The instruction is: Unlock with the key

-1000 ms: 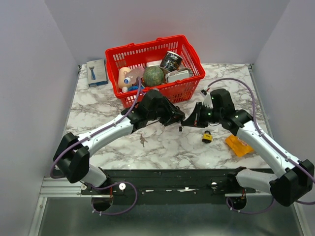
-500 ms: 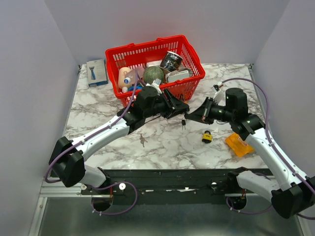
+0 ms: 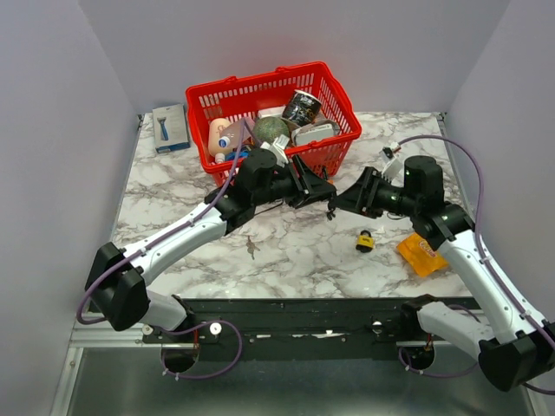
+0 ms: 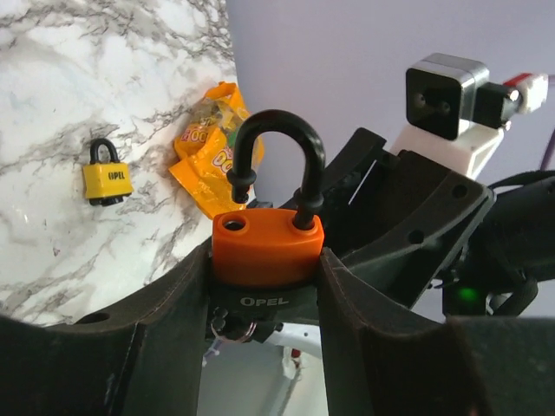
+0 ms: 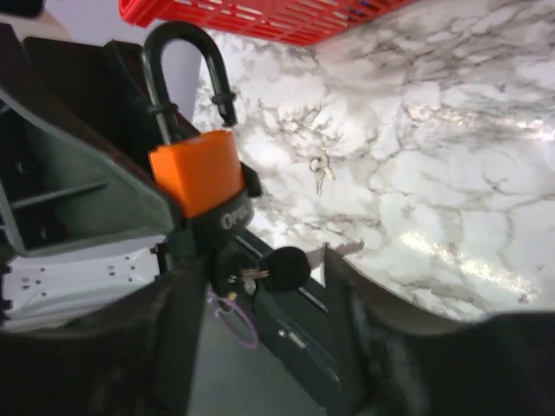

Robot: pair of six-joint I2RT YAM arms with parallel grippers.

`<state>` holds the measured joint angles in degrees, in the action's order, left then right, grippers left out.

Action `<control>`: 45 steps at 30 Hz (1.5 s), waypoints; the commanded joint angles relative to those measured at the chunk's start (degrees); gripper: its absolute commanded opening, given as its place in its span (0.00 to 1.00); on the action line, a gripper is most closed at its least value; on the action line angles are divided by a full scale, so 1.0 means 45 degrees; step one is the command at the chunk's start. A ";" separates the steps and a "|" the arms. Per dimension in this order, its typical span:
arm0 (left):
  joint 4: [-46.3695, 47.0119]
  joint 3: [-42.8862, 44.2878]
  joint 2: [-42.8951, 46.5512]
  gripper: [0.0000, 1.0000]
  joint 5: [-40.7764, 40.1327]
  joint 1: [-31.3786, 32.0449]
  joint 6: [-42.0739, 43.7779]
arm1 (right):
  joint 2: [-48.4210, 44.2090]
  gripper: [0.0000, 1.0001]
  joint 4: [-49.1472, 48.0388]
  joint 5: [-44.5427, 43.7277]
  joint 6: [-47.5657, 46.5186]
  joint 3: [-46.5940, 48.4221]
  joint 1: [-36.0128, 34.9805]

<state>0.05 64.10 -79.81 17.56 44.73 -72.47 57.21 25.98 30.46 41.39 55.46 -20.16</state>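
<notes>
**Orange padlock pinched in the left hand, key between the right fingers**

The left hand [image 3: 325, 196] pinches the orange padlock [image 4: 267, 247] by its two flat sides, above the middle of the desk [image 3: 173, 199], just on the near side of the red basket [image 3: 338, 130]. The right hand [image 3: 338, 205] faces it with its fingers spread. The key [image 5: 282, 267] sticks out of the lock's underside, and its rounded black head lies between those fingers; no contact is visible.

The lock has a smooth orange plastic cover over a black base with lettering. Its black steel shackle [image 4: 276, 119] stands up in a U, with one leg clear of its hole.

On the veined white marble lie a small yellow padlock [image 3: 365, 241] and a crinkled orange packet [image 3: 421, 256] toward the right edge, and loose metal keys [image 3: 251, 248] farther left.
</notes>
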 commanded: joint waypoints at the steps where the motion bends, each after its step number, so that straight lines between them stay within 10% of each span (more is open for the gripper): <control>1: 0.0416 0.0581 0.0548 0.00 0.2247 -0.0154 0.1239 | -0.0876 0.71 0.1059 -0.1611 -0.1441 0.1033 0.0223; 11: -0.0266 0.0347 0.1309 0.00 0.5490 -0.0213 0.4618 | -0.0020 0.84 0.1065 0.1136 -0.3433 0.3767 0.0321; 20: 0.2018 -0.0981 0.2208 0.00 0.6897 -0.0213 0.3839 | 0.1095 0.93 0.0283 0.6256 -0.4295 0.3945 0.0321; 31: 0.2722 -0.1060 0.1994 0.00 0.7308 -0.0213 0.3370 | 0.0490 0.83 -0.2256 0.7918 -0.2381 0.1603 0.0301; 45: 0.0010 -0.0923 0.2207 0.00 0.4503 -0.0213 0.4677 | 0.0139 0.46 -0.2336 0.7413 -0.1873 0.0859 0.0301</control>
<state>5.65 58.83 -71.20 46.22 43.75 -54.92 59.22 16.78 63.88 31.35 60.84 -18.74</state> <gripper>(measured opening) 0.533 0.480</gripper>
